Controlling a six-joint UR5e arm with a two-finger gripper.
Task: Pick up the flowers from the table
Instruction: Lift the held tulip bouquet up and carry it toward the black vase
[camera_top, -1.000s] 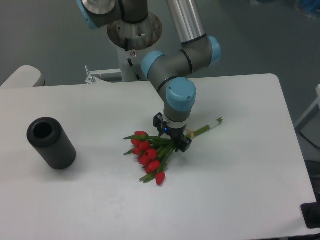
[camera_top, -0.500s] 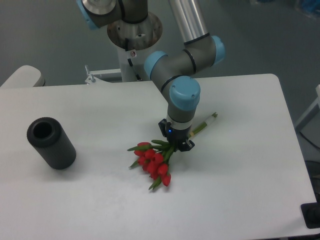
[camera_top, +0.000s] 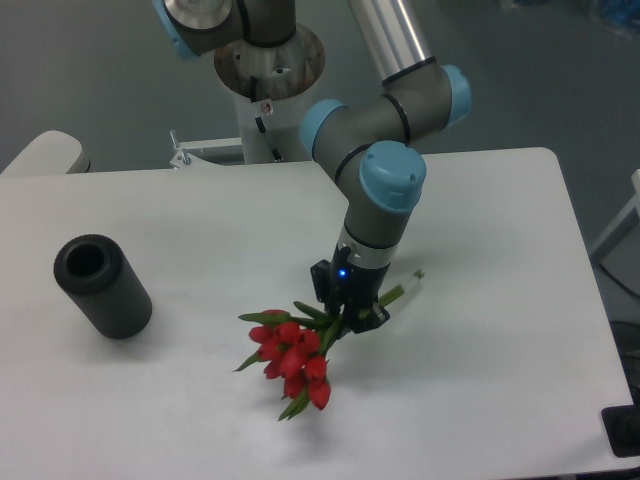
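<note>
Centrally, the flowers (camera_top: 290, 358) were seen held by the gripper (camera_top: 348, 308), its fingers clamped on the green stems just behind the blooms. The bunch's long axis was noted running diagonally: red heads pointed toward the lower left of the frame, stem ends toward the upper right, past the gripper. Whether the blooms were touching the table (camera_top: 500, 330) could not be told. A dark grey cylinder (camera_top: 102, 285) was recorded standing at the left, well apart.
</note>
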